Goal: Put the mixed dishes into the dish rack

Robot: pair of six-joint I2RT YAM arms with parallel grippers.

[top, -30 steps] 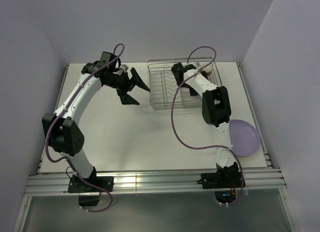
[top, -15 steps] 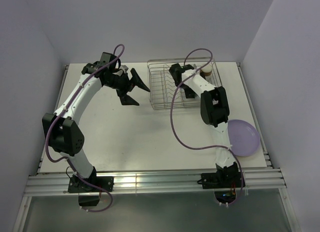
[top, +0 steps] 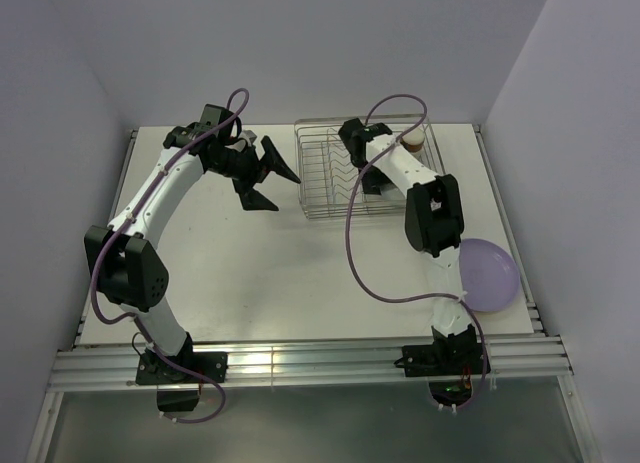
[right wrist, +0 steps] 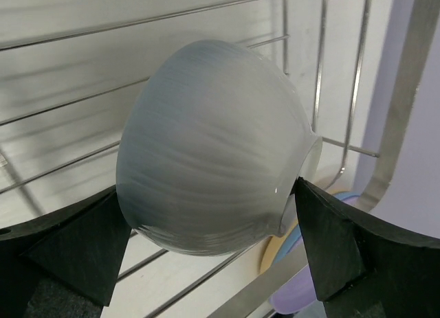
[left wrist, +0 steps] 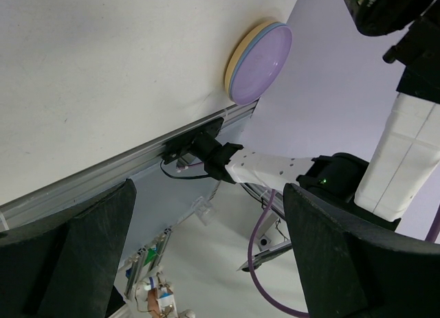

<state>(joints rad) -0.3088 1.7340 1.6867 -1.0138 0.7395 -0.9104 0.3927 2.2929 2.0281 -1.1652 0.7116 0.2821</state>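
Right wrist view is showing the right tool (right wrist: 206, 225) open around the small white bowl (right wrist: 213, 146), resting in the dish rack (right wrist: 404, 91). Over the last second this outstretched arm is edging toward the rack's far side. Left tool (top: 276, 186) is hanging spread, empty, left of the rack.

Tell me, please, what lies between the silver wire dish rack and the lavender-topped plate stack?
The top view shows only the right arm's black elbow joint over bare white table between the silver wire dish rack and the stacked round plates.
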